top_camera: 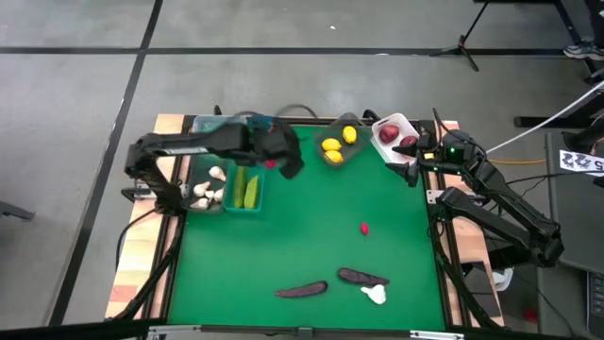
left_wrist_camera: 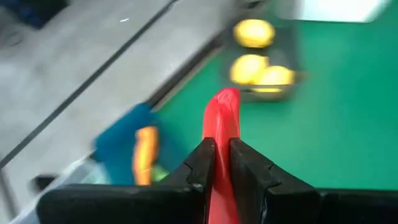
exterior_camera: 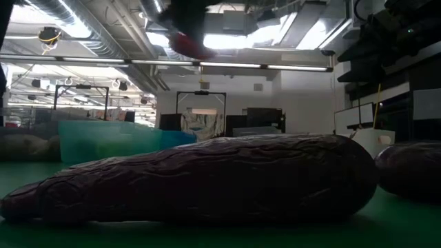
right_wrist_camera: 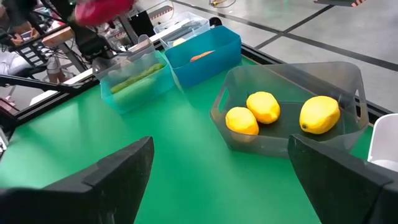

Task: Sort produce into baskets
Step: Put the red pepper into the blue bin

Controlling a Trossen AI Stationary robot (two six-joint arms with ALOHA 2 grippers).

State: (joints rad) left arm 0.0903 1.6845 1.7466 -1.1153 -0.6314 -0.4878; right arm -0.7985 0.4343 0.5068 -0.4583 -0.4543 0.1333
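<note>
My left gripper (top_camera: 279, 162) hangs above the table's far left part, over the tubs, shut on a red pepper (left_wrist_camera: 222, 118). The pepper also shows high up in the low view (exterior_camera: 189, 45) and the right wrist view (right_wrist_camera: 99, 9). Below it stand a teal basket of green cucumbers (top_camera: 246, 190), a clear one with garlic bulbs (top_camera: 209, 192) and a blue one (right_wrist_camera: 202, 56) holding an orange carrot. My right gripper (right_wrist_camera: 217, 180) waits open at the far right, by the grey basket of lemons (right_wrist_camera: 292, 112). My left gripper pinches the red pepper between its two fingers (left_wrist_camera: 202, 163). The pepper lies along the fingers, and its rounded end (left_wrist_camera: 225, 102) sticks out past the fingertips. The fingers slant downward, and the pepper is lifted clear of the table and tubs.
A white basket of red apples (top_camera: 394, 132) sits at the far right. On the green mat lie a small red piece (top_camera: 364, 228), two dark eggplants (top_camera: 300, 290) (top_camera: 359, 277) and a garlic bulb (top_camera: 375, 295) near the front edge. The mat's middle is bare.
</note>
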